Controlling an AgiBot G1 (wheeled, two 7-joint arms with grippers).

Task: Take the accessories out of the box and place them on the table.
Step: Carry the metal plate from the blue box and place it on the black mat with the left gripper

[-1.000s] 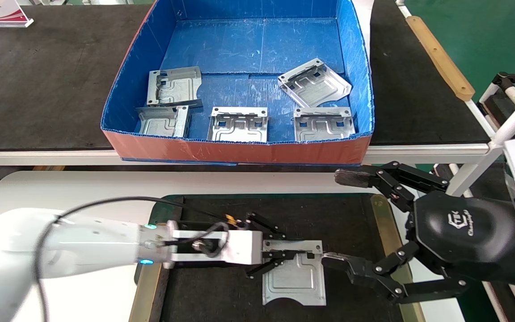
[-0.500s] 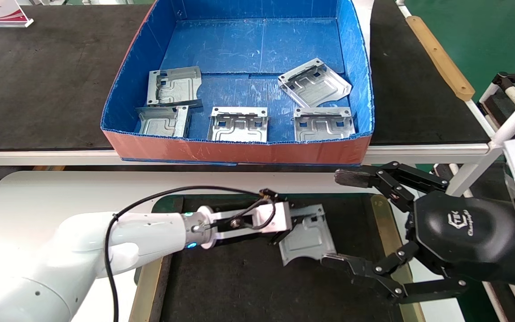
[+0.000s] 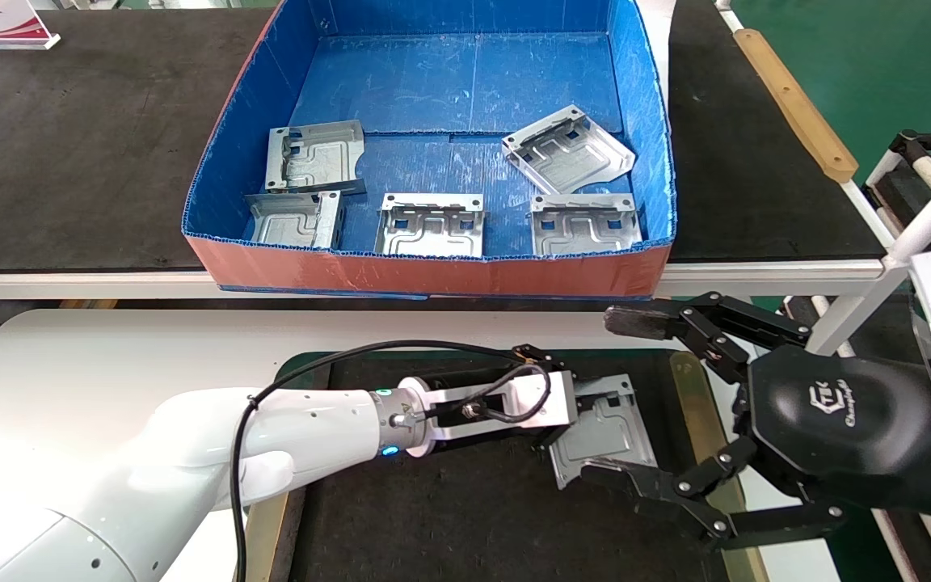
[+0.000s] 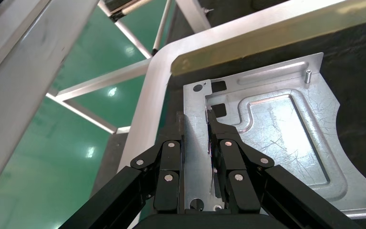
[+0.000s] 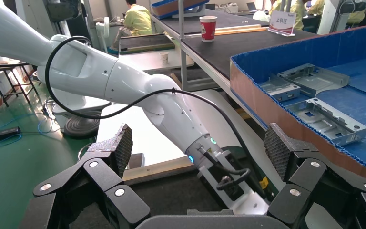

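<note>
My left gripper (image 3: 566, 416) is shut on the bent flange of one silvery accessory plate (image 3: 599, 432). It holds the plate tilted over the right part of the table's dark mat (image 3: 449, 517), near the brass strip. The left wrist view shows the gripper (image 4: 198, 129) clamped on that plate (image 4: 276, 138). My right gripper (image 3: 615, 398) is wide open and empty, its fingers standing on either side of the plate; it also shows in the right wrist view (image 5: 198, 145). Several more plates lie in the blue box (image 3: 433, 271), among them one at the middle front (image 3: 431, 226).
The box stands on a long black-topped bench (image 3: 69, 145) behind the white table (image 3: 150, 347). Brass strips (image 3: 700, 404) edge the mat. A white tube frame (image 3: 918, 218) stands at the right. A paper cup (image 5: 208, 27) stands on the bench.
My left gripper has carried the plate rightward and away from me across the mat, turning it towards the right gripper. The right arm has not moved.
</note>
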